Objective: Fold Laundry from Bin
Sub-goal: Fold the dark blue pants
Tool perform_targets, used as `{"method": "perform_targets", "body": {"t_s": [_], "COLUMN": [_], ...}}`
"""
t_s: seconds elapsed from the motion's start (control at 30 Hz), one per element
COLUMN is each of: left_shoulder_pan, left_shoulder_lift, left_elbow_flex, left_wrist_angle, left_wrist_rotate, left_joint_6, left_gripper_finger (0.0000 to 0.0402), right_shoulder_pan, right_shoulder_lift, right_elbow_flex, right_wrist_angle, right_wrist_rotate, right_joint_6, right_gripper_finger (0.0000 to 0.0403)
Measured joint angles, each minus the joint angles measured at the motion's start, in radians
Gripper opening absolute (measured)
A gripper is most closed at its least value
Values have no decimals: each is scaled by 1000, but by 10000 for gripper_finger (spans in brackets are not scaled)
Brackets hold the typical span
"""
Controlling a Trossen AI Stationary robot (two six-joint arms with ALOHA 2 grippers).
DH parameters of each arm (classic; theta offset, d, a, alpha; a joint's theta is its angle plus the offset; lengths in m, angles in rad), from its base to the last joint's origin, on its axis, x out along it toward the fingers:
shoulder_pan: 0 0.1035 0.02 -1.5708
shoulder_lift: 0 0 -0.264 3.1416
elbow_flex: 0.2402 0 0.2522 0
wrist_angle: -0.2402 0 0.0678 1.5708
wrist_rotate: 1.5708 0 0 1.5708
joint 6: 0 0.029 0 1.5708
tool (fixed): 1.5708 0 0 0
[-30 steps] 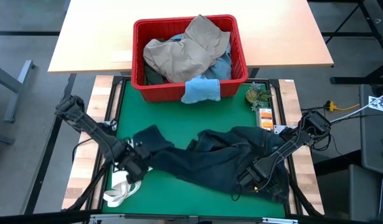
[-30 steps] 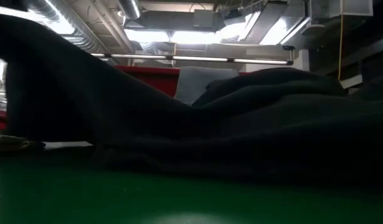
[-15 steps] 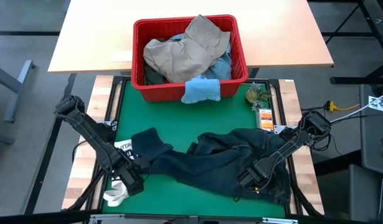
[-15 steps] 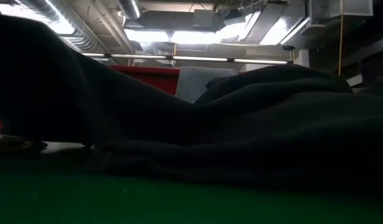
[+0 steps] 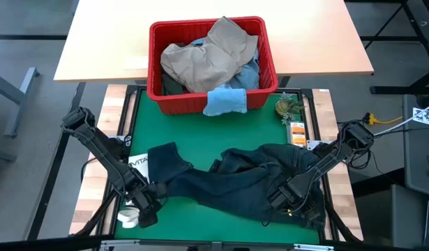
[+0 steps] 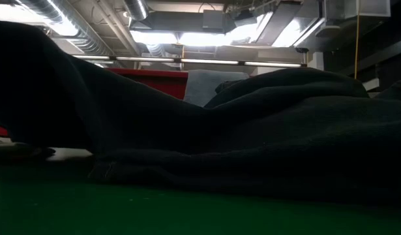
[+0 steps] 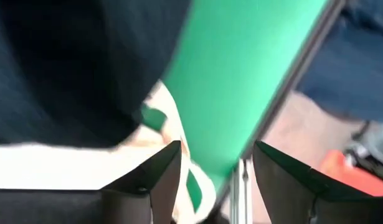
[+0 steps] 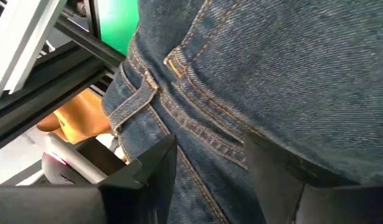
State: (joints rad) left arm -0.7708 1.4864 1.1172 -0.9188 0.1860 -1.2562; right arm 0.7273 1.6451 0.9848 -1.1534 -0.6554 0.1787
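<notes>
- While dark navy jeans [image 5: 242, 178] lie crumpled across the green worktop [image 5: 200, 219], the left gripper [image 5: 146, 209] hovers at their leg end, fingers apart, gripping nothing.
- Right gripper [image 5: 287, 199] rests on the waistband, fingers spread.
- Red bin [image 5: 213, 97] holds remaining laundry [image 5: 207, 59].

Bright ceiling lights [image 6: 187, 38], exposed ducts [image 6: 89, 29]

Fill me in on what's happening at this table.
Dark navy jeans lie crumpled across the green mat. The left claw is open at the mat's near left corner, over a white tote bag. The right claw is open over the jeans' waistband. More laundry fills the red bin.
</notes>
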Motion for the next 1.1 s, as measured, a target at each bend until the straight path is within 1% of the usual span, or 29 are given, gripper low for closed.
{"method": "perform_targets", "body": {"t_s": [0.17,0.2,0.27,0.4,0.57,0.67,0.83,0.93,1.0,1.1], "left_shoulder_pan": [-15,-17,-18,-8,19,48,112,150,174,200], "left_shoulder_lift": [0,0,-1,-32,-107,-149,-196,-202,-203,-202], "left_elbow_flex": [0,0,0,0,0,0,0,0,0,0], "left_wrist_angle": [3,15,55,178,351,431,529,569,585,585], "left_wrist_rotate": [184,197,188,105,15,-101,-327,-444,-500,-541], "left_joint_6": [-31,-43,-48,-46,-41,14,208,368,490,617], "left_gripper_finger": [188,186,182,178,178,178,178,178,178,178], "right_shoulder_pan": [0,0,0,0,0,0,0,0,0,0], "right_shoulder_lift": [0,0,0,0,0,0,0,-1,-1,-1], "right_elbow_flex": [0,0,0,14,75,122,197,221,222,222], "right_wrist_angle": [0,0,0,0,-1,-6,-25,-16,-7,14], "right_wrist_rotate": [0,-2,-10,-12,-3,35,145,254,345,468], "right_joint_6": [0,0,0,-4,-33,-50,-61,-63,-63,-63], "right_gripper_finger": [188,188,188,188,188,188,188,188,188,188]}}
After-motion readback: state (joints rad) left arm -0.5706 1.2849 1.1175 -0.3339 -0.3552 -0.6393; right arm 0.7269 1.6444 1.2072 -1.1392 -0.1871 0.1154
